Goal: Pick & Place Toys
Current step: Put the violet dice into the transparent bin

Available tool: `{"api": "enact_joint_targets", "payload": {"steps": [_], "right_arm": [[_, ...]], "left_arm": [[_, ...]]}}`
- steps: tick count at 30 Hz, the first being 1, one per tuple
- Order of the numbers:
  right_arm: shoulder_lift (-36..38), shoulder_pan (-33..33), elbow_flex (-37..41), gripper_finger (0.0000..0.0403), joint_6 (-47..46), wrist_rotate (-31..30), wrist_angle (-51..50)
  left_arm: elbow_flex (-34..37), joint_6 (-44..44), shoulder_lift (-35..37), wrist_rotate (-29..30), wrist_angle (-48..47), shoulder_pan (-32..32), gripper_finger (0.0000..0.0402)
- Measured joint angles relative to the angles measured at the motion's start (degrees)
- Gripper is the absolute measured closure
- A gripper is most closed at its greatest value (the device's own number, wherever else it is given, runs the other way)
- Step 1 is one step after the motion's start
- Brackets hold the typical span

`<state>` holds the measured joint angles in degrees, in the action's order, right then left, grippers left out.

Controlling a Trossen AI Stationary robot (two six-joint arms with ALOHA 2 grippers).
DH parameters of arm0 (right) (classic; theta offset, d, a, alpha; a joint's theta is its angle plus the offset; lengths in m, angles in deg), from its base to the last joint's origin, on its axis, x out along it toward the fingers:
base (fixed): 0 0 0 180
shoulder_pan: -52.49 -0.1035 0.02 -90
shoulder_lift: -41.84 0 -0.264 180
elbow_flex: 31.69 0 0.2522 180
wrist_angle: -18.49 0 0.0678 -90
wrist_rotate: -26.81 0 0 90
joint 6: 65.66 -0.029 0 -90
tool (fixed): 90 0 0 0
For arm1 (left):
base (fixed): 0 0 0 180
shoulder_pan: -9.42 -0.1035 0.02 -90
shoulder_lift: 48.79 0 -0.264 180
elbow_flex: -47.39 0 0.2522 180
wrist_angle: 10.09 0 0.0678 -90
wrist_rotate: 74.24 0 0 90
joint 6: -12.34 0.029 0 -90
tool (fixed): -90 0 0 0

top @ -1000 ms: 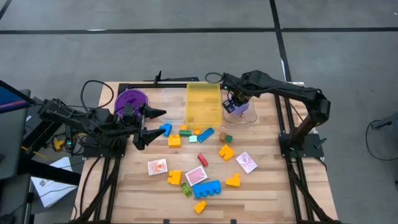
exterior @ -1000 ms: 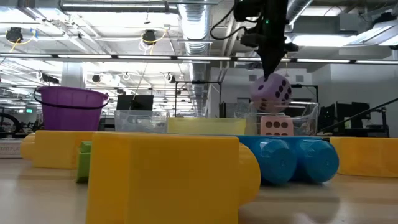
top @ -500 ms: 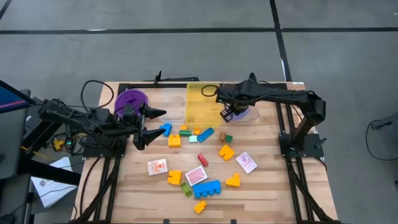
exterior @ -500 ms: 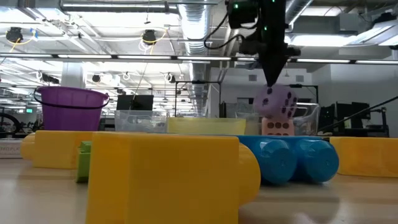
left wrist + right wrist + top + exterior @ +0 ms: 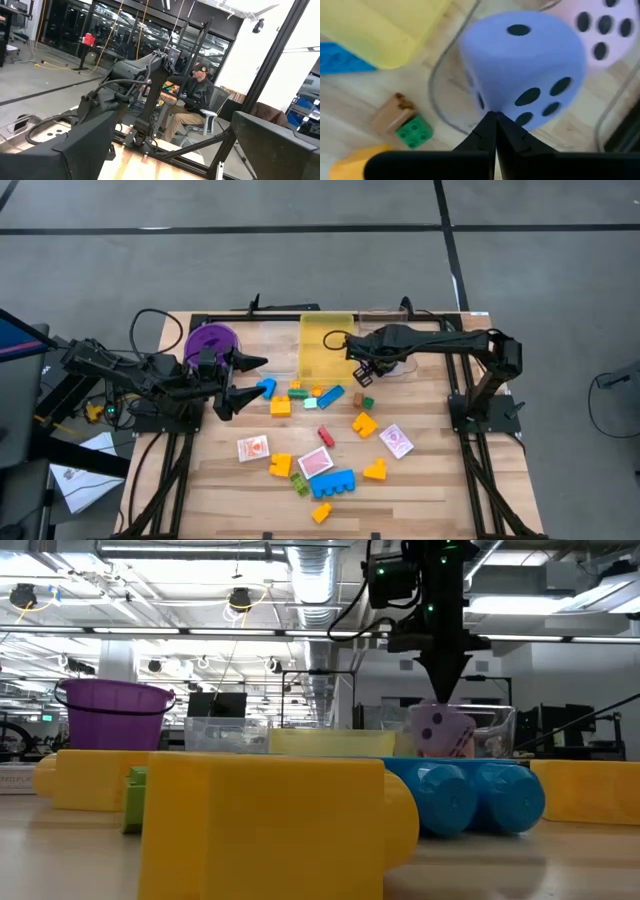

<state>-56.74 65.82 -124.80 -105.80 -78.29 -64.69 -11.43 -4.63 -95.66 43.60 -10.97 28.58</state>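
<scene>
Purple die [image 5: 525,65] apparently pinched at right gripper's [image 5: 495,122] fingertips.

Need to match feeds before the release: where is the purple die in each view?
High view: hidden under the right gripper, beside the yellow bin.
Low view: purple die right of centre, below the shut jaws.
Left wrist view: not in it.
Right wrist view: centre.
Shared landmark: the yellow bin.
</scene>
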Motion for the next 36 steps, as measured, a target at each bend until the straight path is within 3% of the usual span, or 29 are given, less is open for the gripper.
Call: {"api": "enact_joint_targets", "payload": {"steps": [14, 21, 24, 36], "right_arm": [[0.1, -1.0, 0.0, 0.0402, 1.6, 1.5, 5.2], [-0.2, 0.2, 0.0, 0.0403, 2.0, -1.2, 5.3], [-1.4, 0.7, 0.0, 0.0403, 4.3, 1.2, 6.0], [-3.0, -3.5, 0.0, 0.0403, 7.8, 1.0, 7.5]], "left_arm": [[0.0, 0.0, 0.0, 0.0, 0.0, 0.0, 0.0004], [0.0, 0.0, 0.0, 0.0, 0.0, 0.0, 0.0004], [0.0, 0.0, 0.0, 0.0, 0.0, 0.0, 0.0004], [0.0, 0.0, 0.0, -0.1, -0.5, 0.0, 0.0004]]}}
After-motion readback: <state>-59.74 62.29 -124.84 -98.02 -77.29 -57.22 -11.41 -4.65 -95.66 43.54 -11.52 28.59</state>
